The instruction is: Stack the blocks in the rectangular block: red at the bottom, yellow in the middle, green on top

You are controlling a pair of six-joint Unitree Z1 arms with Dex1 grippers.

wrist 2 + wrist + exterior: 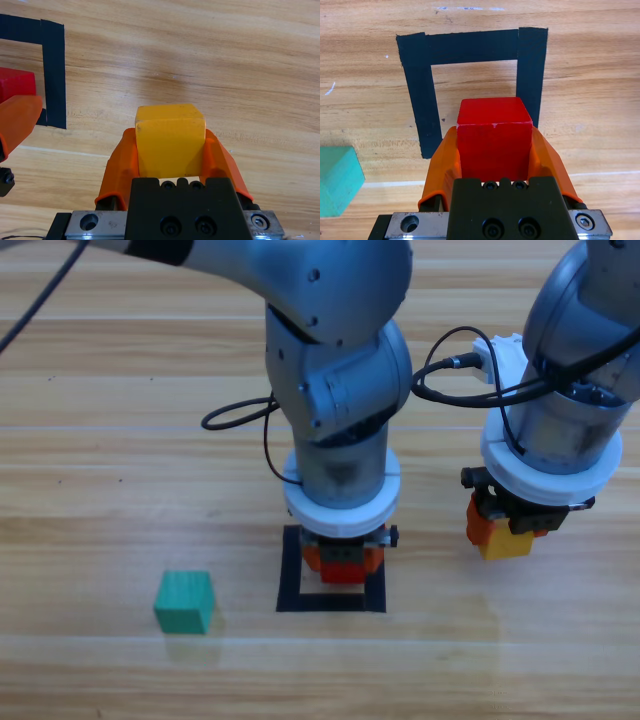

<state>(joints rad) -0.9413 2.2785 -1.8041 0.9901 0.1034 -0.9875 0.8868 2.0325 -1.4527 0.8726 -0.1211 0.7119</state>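
Red is what fills your left wrist view: the red cube (494, 142) sits clamped between the two orange jaws of the left gripper (495, 150), jaws pressed against its two sides. From above, that left gripper (342, 562) hangs over the black tape rectangle (290, 575), with the red cube (343, 571) showing just below the wrist, inside the outline's upper half. Whether the cube touches the wood or is held just above it, you cannot tell from these views. In the left wrist view the tape outline (427, 100) lies ahead of the cube, its wood-coloured centre bare beyond the cube's front edge.

To your right, the right gripper (505, 535) holds the yellow cube (505, 543) well clear of the rectangle, out over open table (100, 440). The right wrist view shows the right gripper (171, 150) closed narrow on the yellow cube (170, 145), both jaws snug on its flanks, plain wood beneath it. At that view's left edge you see a corner of the tape (52, 75), a sliver of the red cube (17, 82) and one orange jaw of the other arm.

The green cube (185, 601) rests alone on the table, to the left of the rectangle and apart from it, no gripper near. It also shows at the lower left of the left wrist view (337, 180).
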